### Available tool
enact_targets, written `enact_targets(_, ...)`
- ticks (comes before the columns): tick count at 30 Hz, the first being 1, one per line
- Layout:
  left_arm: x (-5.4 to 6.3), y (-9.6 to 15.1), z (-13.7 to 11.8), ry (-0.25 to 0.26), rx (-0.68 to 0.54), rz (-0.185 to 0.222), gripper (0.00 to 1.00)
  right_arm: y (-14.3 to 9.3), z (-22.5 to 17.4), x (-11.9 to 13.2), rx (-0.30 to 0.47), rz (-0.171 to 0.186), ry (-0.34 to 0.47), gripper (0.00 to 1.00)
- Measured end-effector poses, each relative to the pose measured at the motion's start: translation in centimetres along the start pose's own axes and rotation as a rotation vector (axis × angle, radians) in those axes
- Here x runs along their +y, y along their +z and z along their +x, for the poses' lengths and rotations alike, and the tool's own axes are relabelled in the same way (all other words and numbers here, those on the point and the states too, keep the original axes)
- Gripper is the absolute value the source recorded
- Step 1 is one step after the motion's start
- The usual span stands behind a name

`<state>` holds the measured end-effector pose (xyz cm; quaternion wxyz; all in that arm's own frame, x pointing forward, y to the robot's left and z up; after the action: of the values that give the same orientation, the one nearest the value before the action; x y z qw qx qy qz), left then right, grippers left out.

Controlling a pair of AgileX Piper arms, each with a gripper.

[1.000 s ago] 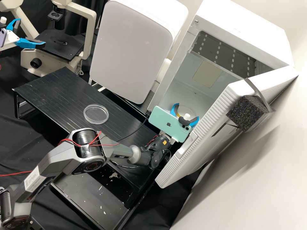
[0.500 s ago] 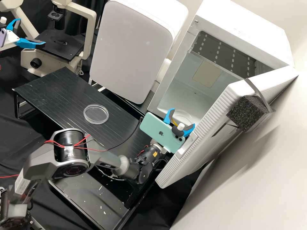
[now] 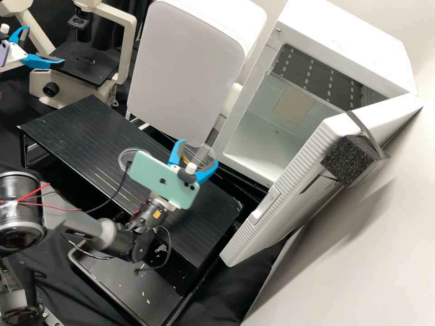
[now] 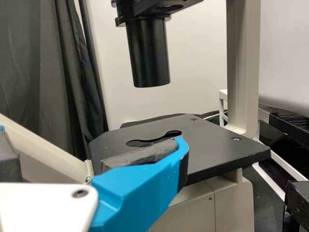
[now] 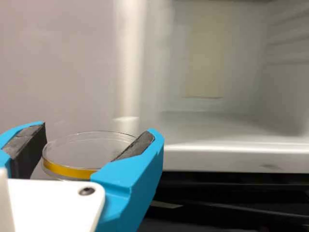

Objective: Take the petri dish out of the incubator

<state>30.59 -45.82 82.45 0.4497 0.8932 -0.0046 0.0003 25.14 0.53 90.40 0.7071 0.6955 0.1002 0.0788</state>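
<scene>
Right hand (image 3: 198, 151) gripping dish (image 5: 84, 152), clear of incubator (image 3: 346, 43)

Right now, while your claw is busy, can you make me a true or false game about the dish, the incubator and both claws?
1. The right claw holds a clear petri dish. True.
2. The incubator's door is shut. False: the incubator has its door wide open.
3. The held dish has a yellow band around its side. True.
4. The left claw holds a dish too. False: the left claw is open and empty, near the microscope.
5. The held dish is inside the incubator. False: it is outside.
</scene>
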Motion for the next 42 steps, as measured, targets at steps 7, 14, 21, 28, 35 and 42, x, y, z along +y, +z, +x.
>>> enact_targets(7,0.0,0.0,0.0,0.000,0.000,0.000,1.00,-2.5,-1.1,-4.5,0.089,-0.103,-0.169,0.00)
enact_targets(14,0.0,0.0,0.0,0.000,0.000,0.000,1.00,-2.9,-1.1,-5.5,0.115,-0.138,-0.203,0.00)
enact_targets(21,0.0,0.0,0.0,0.000,0.000,0.000,1.00,-3.0,-1.3,-6.1,0.120,-0.152,-0.224,0.00)
enact_targets(28,0.0,0.0,0.0,0.000,0.000,0.000,1.00,-2.7,-2.2,-6.5,0.098,-0.145,-0.241,0.00)
enact_targets(35,0.0,0.0,0.0,0.000,0.000,0.000,1.00,-2.7,-3.2,-6.4,0.076,-0.153,-0.229,0.00)
enact_targets(42,0.0,0.0,0.0,0.000,0.000,0.000,1.00,-2.8,-3.7,-7.0,0.079,-0.149,-0.258,0.00)
